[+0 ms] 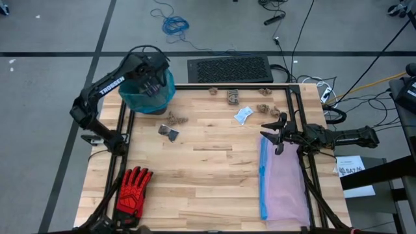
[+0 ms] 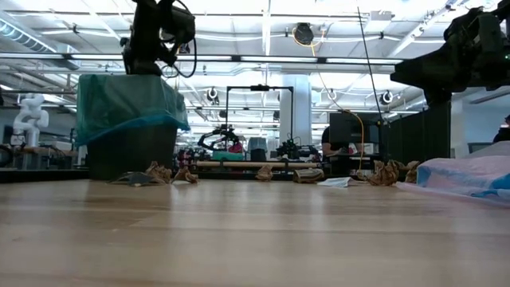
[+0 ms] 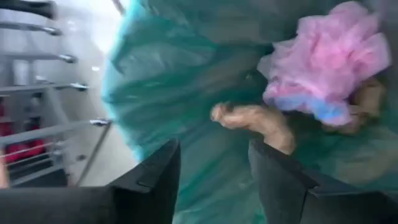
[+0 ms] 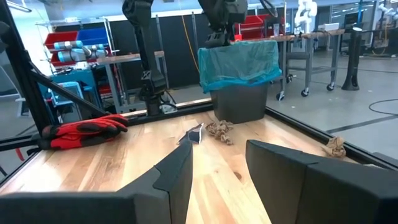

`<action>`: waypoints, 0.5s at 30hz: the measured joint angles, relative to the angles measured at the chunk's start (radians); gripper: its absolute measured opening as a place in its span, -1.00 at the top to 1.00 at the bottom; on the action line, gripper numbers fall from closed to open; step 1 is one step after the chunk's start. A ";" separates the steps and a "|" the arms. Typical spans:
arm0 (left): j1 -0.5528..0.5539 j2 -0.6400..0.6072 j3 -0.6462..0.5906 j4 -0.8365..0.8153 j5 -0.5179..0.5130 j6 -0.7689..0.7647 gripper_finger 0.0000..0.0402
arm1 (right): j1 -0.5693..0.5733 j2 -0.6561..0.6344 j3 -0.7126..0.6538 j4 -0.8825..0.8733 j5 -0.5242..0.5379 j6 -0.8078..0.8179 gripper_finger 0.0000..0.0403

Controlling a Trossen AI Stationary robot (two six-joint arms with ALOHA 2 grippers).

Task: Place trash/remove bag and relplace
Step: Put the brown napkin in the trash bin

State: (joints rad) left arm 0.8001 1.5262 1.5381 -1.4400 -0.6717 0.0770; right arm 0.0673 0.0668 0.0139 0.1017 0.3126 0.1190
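The teal-green bag (image 1: 144,97) lines a dark bin (image 2: 131,151) that stands on the table's far left corner. My left gripper (image 3: 214,168) hangs open over the bin's mouth (image 1: 153,83), slanting down into it. Inside the bag are a tan paper lump (image 3: 252,121), just beyond the fingertips, and a pink piece (image 3: 326,59). More trash lies on the table: tan lumps (image 1: 174,118), a dark scrap (image 1: 169,132) and a pale blue scrap (image 1: 244,115). My right gripper (image 1: 278,133) waits open at the right side, level above the table.
A red-and-black glove (image 1: 133,190) lies at the near left. A pale lilac bag with a blue rim (image 1: 284,185) lies flat along the right edge. More tan lumps (image 1: 233,96) sit along the far edge. The table's bare wooden middle (image 1: 208,169) has nothing on it.
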 joint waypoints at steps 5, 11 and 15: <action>-0.004 -0.001 0.038 0.030 -0.070 0.053 -0.05 | 0.000 0.000 0.000 -0.003 0.000 0.000 0.29; -0.038 -0.016 0.125 0.017 -0.072 0.045 -0.06 | 0.000 0.000 0.000 -0.002 0.000 0.000 0.29; -0.098 -0.029 0.191 0.013 -0.052 0.041 -0.07 | 0.000 0.000 0.000 -0.003 -0.001 -0.001 0.29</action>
State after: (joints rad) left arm 0.7025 1.4976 1.7289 -1.4272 -0.7235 0.1183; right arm 0.0669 0.0669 0.0139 0.0991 0.3120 0.1184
